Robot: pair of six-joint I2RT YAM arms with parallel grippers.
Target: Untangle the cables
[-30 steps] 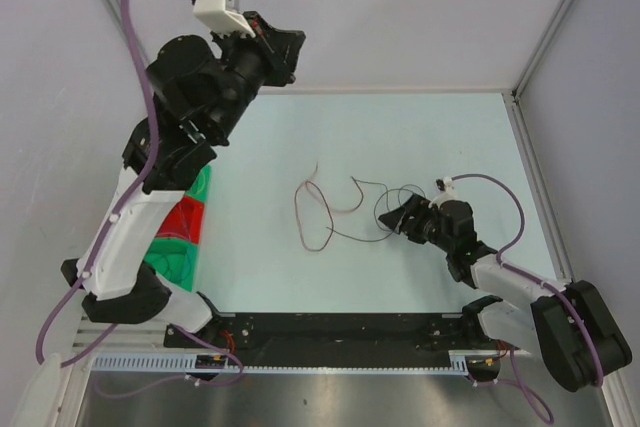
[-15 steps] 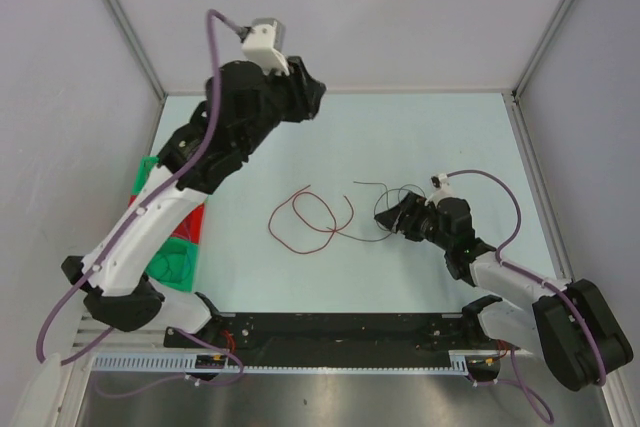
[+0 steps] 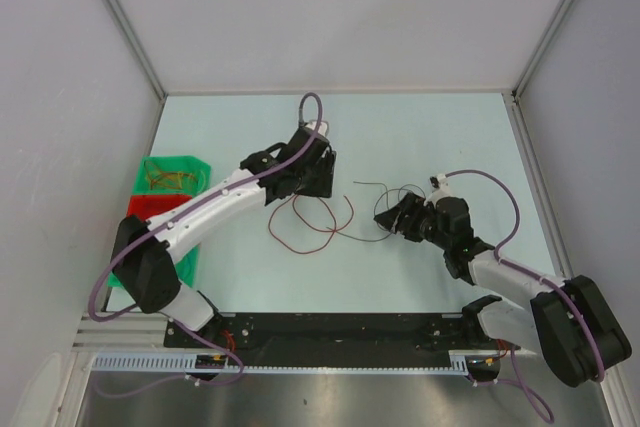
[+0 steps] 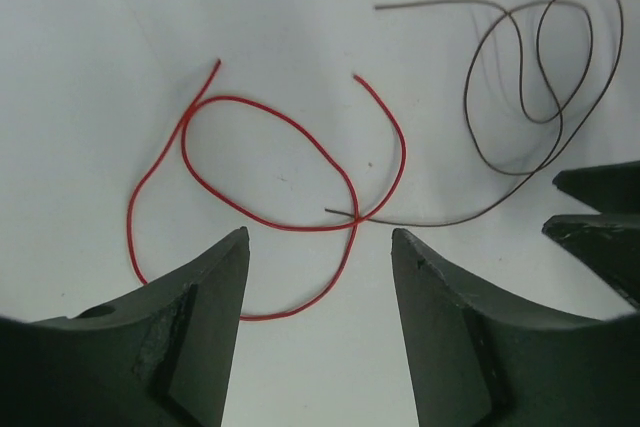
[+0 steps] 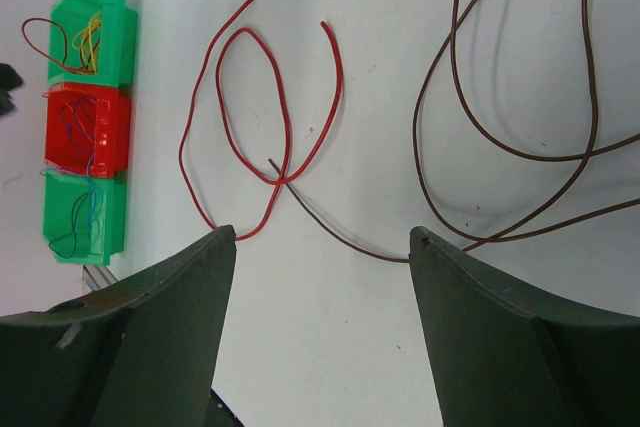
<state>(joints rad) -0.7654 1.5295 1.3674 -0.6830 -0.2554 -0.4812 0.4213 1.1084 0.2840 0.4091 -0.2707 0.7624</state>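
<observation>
A red cable [image 3: 273, 229] lies in loose loops on the table. Its right end crosses the tip of a dark brown cable [image 3: 365, 238] that curls toward the right. My left gripper [image 3: 316, 185] hangs low over the red cable's far side, open and empty. In the left wrist view the red cable [image 4: 404, 152] and brown cable [image 4: 466, 97] lie ahead of the gripper [image 4: 320, 237]. My right gripper [image 3: 386, 217] is open and empty beside the brown cable. In the right wrist view the gripper [image 5: 322, 235] faces the brown cable [image 5: 416, 147] and the red cable [image 5: 340, 82].
A row of bins stands at the table's left edge: a green bin [image 3: 185, 162] with yellow and red wires, a red bin [image 3: 145, 209] and another green one [image 5: 85, 217] with blue and dark wires. White walls close the sides and back.
My left arm has swung down from high at the back to low over the red cable. The red cable settled into flatter loops on the table. My right arm has barely moved.
</observation>
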